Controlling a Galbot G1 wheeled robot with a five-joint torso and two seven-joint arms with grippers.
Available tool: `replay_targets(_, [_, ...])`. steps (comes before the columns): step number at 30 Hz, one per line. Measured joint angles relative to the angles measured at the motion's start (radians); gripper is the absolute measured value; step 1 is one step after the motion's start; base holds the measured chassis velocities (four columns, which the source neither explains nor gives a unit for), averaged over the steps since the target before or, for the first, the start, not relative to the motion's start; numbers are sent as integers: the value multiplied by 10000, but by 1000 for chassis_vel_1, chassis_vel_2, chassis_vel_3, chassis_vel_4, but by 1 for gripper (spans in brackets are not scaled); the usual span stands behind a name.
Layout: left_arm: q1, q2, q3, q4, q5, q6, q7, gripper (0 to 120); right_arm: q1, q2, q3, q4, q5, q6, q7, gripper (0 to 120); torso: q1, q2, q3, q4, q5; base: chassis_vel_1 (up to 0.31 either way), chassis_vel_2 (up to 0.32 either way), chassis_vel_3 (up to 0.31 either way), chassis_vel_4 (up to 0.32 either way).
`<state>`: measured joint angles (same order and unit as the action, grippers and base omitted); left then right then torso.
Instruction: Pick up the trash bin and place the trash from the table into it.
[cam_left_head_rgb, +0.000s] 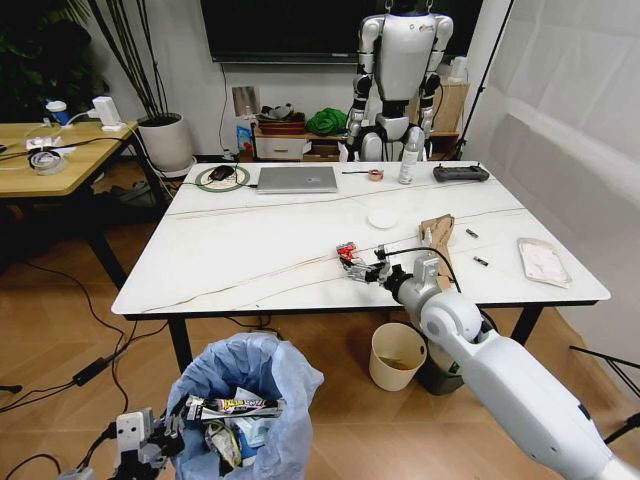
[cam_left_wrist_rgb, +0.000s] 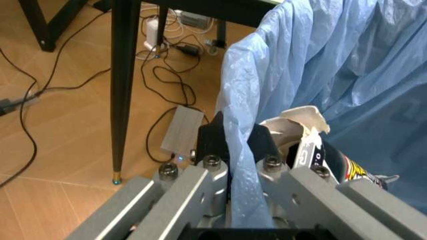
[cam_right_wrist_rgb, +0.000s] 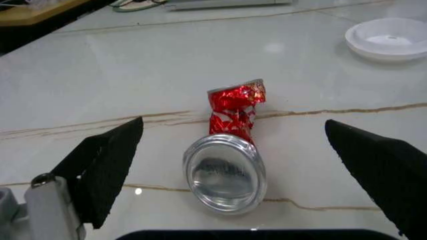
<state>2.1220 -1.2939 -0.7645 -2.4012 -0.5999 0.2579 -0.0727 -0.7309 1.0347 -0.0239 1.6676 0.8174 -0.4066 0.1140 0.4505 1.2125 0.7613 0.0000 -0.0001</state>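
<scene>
The right gripper hung wide open around the crushed red can on the table. At seven o'clock, the left gripper pinched the trash bin liner.

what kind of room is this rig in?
Probably a robotics lab set up like a home office: a humanoid robot hangs behind the table, a wall screen is above it, and a laptop and a controller lie on the table, with cables across the wood floor.
</scene>
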Motion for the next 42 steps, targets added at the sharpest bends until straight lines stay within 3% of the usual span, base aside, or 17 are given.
replay_targets(14, [-51, 128, -75, 4, -187, 23, -35, 0, -4, 623, -383, -353, -256, -149, 630, 99, 0, 1, -1, 0, 0, 0, 0, 0, 0])
replay_targets(30, [-141, 244, -96, 51, -314, 37, -62, 0, -124, 690, -425, -438, -472, -130, 785, 43, 0, 1, -1, 0, 0, 0, 0, 0, 0])
replay_targets(42, [-266, 366, -94, 92, -569, 84, -177, 0, -68, 243, -343, -45, -489, 406, 347, 43, 0, 1, -1, 2, 1, 0, 0, 0, 0])
